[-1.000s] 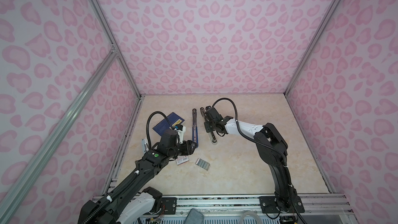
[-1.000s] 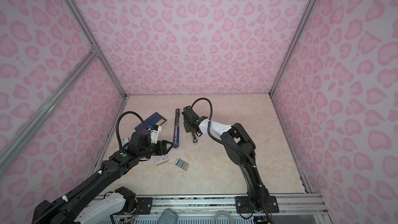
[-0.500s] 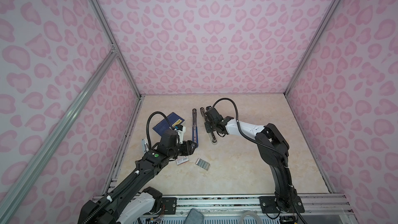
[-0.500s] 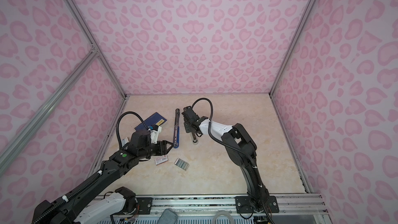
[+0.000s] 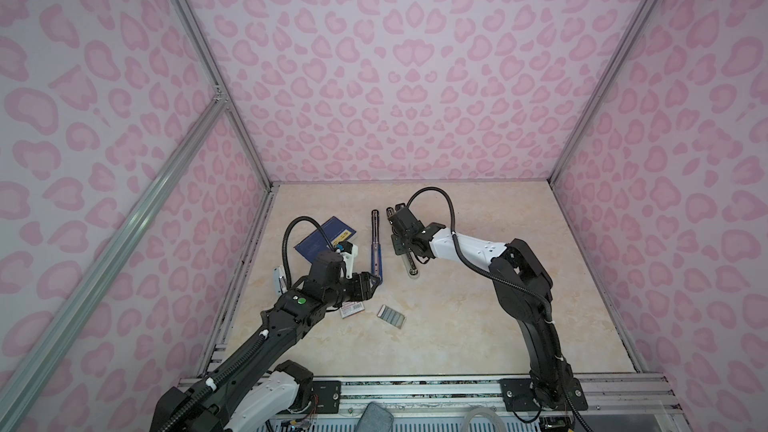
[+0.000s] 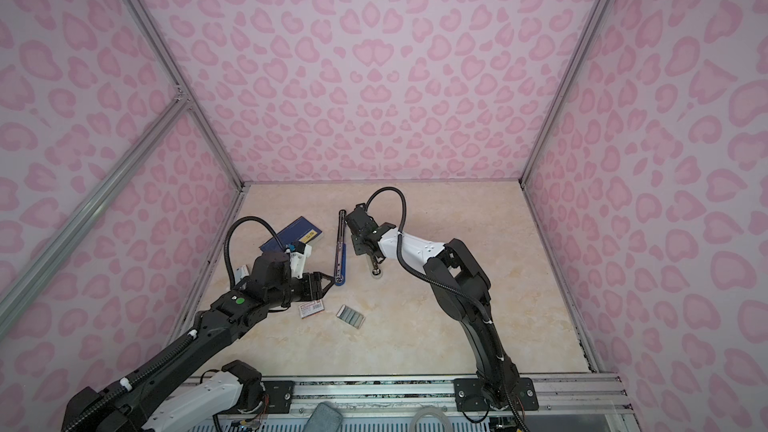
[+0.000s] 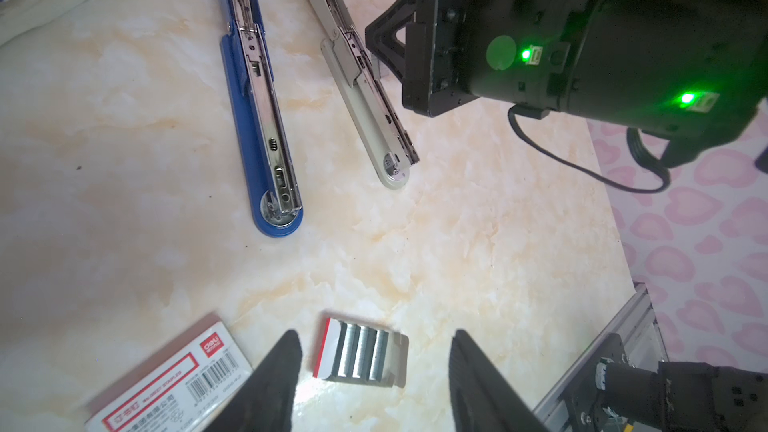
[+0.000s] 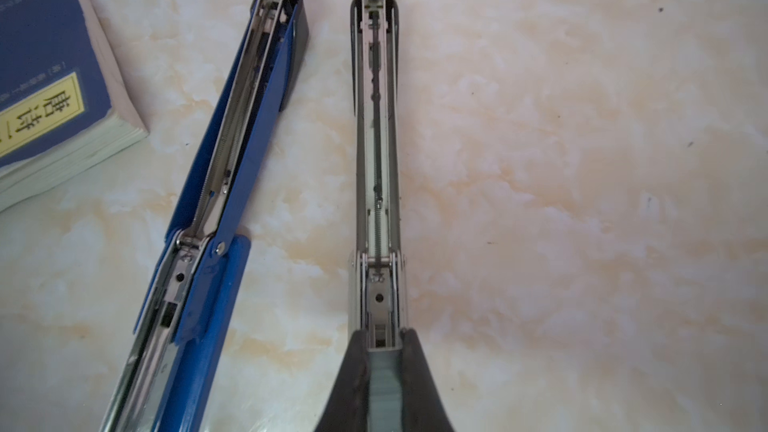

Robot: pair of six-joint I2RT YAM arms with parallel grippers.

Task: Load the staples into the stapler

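Little has moved since the earlier frames: the right arm has shifted slightly, the left sits still and every object lies where it lay. I read this as alignment, not progress.

Right gripper point(image 8: 384, 332) is clenched on a thin pale-grey staple strip point(image 8: 384, 384), at the base end of the grey stapler point(image 8: 378, 139). This stapler lies opened flat on the table with its channel facing up. I cannot tell whether the strip touches the channel yet.

Left gripper point(image 7: 375, 334) is spread and empty, near the tip of the blue stapler point(image 7: 257, 118), which is also opened flat. The tray of staples point(image 5: 391, 317) rests on the table in front of both staplers, apart from them. Its sleeve point(image 5: 352, 309) lies just beside it.

Loading is not done. My judgement is that the strip needs seating along the channel. A skewed entry could snap it.
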